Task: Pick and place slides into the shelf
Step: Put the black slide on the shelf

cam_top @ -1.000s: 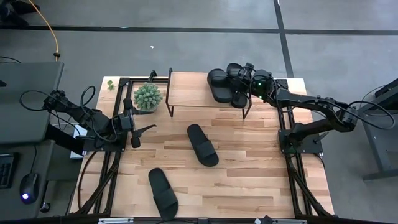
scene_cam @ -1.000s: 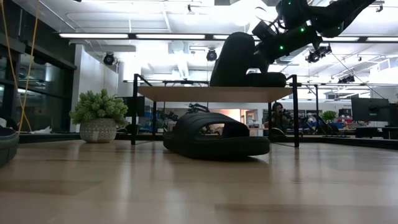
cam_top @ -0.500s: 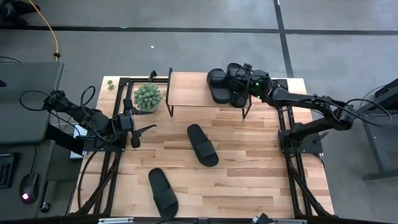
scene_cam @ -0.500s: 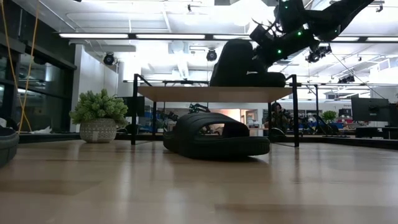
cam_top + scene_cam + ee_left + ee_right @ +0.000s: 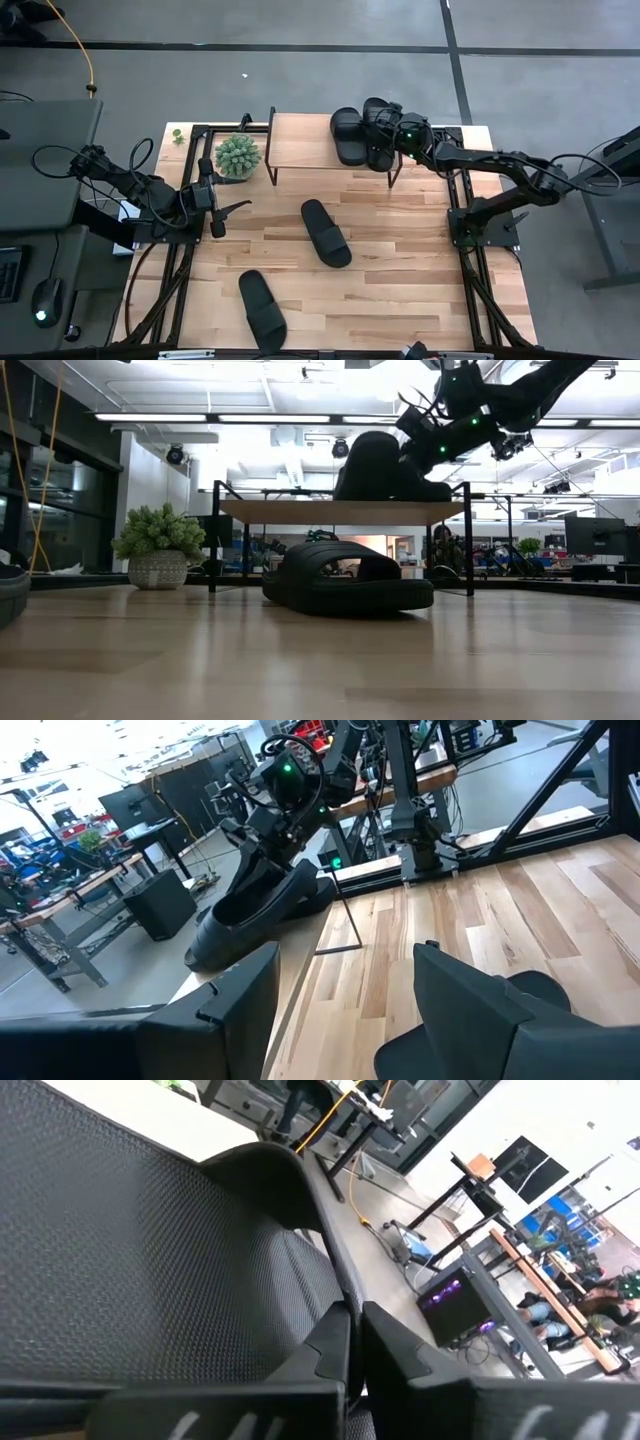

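Observation:
The shelf [image 5: 305,142] stands at the table's far edge, and two black slides are on its right end. One slide [image 5: 347,135] lies flat there. My right gripper [image 5: 390,130] is shut on the other slide [image 5: 378,148] beside it, reaching in from the table's right. In the low view this slide [image 5: 385,468] shows tilted on the shelf top [image 5: 300,510]. Two more slides lie sole-down on the table, one mid-table [image 5: 326,232] and one near the front edge [image 5: 262,308]. My left gripper [image 5: 232,208] waits open at the table's left. My right gripper [image 5: 348,1342] pinches a thin raised edge of the slide [image 5: 335,1285] between its two fingers. It comes roughly level from the table's right. The slide is tilted, its lower side [image 5: 400,493] on the shelf top beside the flat slide.
A potted plant [image 5: 238,155] stands just left of the shelf. The shelf's left half is bare wood. The black table frame [image 5: 470,240] runs along both sides. Bare tabletop lies right of the mid-table slide.
My right gripper has come down a little toward the shelf top, staying shut on its slide. That slide has shifted left, and the flat slide beside it has slid slightly left too.

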You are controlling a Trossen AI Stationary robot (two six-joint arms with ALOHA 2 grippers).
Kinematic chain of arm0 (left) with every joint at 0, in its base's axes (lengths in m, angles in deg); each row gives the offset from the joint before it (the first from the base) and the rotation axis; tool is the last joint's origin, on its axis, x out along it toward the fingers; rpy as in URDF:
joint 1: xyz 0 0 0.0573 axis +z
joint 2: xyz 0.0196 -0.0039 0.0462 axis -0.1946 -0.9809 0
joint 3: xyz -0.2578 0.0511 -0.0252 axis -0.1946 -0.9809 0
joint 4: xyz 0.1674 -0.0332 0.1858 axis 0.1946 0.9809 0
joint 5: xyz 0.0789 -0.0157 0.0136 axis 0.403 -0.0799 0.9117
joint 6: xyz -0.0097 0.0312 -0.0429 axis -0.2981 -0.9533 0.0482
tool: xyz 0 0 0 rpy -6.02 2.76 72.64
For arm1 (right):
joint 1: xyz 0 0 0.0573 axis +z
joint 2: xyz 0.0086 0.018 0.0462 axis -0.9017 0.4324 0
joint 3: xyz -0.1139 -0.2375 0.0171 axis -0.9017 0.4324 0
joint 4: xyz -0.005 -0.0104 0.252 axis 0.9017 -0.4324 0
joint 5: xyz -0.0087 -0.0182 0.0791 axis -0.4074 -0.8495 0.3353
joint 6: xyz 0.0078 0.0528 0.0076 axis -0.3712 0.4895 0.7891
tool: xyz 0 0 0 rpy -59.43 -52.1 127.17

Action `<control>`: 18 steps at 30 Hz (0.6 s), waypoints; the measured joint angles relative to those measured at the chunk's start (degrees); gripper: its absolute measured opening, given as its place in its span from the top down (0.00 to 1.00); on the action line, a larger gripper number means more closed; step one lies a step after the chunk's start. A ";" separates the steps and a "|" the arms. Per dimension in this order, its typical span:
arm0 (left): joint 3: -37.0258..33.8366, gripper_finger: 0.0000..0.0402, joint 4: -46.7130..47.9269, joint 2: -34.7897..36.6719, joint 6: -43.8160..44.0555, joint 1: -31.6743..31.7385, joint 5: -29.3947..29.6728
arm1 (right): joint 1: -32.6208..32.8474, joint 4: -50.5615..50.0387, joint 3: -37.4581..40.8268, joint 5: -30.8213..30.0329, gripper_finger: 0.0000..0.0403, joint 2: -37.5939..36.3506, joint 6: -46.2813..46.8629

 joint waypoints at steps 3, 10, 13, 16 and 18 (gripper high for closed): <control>0.00 0.47 0.00 0.00 0.02 0.00 0.00 | 0.02 -0.39 0.07 -0.77 0.99 -0.46 0.19; 0.00 0.47 0.00 0.02 0.02 0.00 0.00 | 0.02 -0.67 0.17 -1.52 0.78 -0.47 1.60; 0.00 0.47 0.00 0.02 0.01 0.00 0.00 | 0.19 -0.69 0.17 -2.27 0.70 -0.47 1.53; 0.00 0.47 0.00 0.01 0.02 0.01 0.00 | 1.04 -0.59 0.17 -4.13 0.63 -0.48 1.28; 0.00 0.47 0.00 0.01 0.02 0.01 0.00 | 1.67 -0.56 0.17 -5.49 0.60 -0.62 0.60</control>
